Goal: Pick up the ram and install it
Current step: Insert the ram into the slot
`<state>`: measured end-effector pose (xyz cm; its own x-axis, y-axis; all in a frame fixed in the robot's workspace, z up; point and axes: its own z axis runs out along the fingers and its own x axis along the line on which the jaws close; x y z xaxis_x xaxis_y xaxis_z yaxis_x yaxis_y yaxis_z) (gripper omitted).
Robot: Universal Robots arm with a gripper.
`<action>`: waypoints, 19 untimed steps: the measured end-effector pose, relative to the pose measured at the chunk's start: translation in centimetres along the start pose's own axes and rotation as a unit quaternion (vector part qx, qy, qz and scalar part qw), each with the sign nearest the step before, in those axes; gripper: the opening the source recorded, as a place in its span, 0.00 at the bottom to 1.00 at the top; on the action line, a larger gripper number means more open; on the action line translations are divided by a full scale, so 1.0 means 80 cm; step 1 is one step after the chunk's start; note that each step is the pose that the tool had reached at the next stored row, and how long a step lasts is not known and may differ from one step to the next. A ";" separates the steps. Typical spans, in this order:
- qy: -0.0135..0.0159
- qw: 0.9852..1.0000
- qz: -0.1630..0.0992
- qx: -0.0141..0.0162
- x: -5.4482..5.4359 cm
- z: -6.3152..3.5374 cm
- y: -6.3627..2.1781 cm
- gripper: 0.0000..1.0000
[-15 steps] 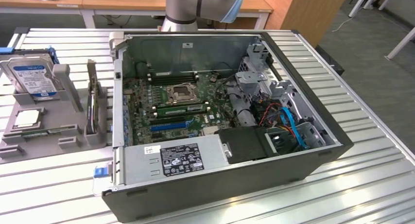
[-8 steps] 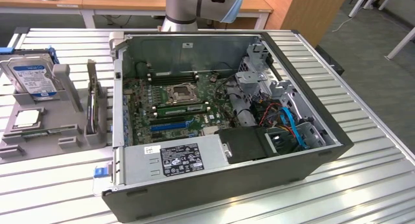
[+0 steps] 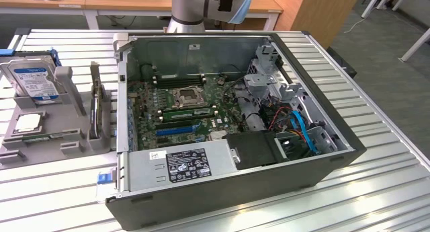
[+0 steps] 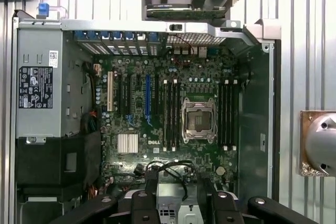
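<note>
While parked high above the open case (image 4: pixel 255 129), holds claw (image 4: pixel 178 209) spread wide, pinching nothing. Has ram (image 3: pixel 30 137) lying flat in grey holder (image 3: pixel 72 141) on tabletop (image 3: pixel 376 191), at exterior view's left of case, just beside silver chip (image 3: pixel 28 122) and well apart from claw. Shows another green stick (image 3: pixel 189 112) seated in motherboard slot inside case, just beside socket (image 3: pixel 186 97). Shows upright card (image 3: pixel 96 106) at holder's case-side edge.

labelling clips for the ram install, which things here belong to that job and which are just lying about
Job: ram in the grey holder, motherboard memory slots, open hand above the case.
Lying about: hard drive, silver CPU chip, upright expansion card.
</note>
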<state>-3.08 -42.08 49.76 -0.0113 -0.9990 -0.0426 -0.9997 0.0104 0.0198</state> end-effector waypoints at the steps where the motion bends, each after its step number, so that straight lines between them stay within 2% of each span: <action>1: 0.000 1.000 0.000 0.000 0.000 0.002 0.000 0.42; 19: 0.000 1.000 0.000 0.000 0.005 0.043 -0.001 0.42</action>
<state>-3.08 -42.34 46.31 -0.0113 -0.9990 -0.0425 -0.9997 0.0104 0.0199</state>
